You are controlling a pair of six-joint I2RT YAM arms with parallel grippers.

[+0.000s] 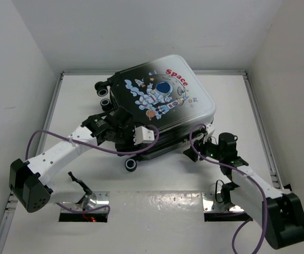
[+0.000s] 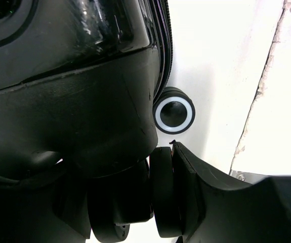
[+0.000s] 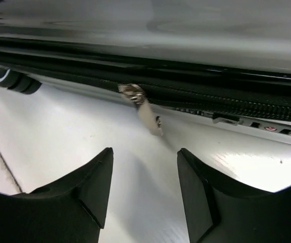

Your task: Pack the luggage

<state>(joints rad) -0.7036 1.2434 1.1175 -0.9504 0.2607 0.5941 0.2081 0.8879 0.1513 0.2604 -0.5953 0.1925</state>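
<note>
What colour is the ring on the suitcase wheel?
White, on a black wheel; clearest in the left wrist view.

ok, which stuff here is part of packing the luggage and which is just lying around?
Job: luggage, its zipper pull, left gripper, right gripper.
Lying about: small black object by the left arm's base, shiny plates near the bases.

The luggage lies flat on the table, ahead of both arms. The right gripper sits at its near right edge. The zipper pull hangs just beyond the gap between that gripper's fingers, and a distant wheel is off to its left. The left gripper is tucked at the near left corner, one finger touching a caster wheel on its left, with a second wheel just beyond.
</note>
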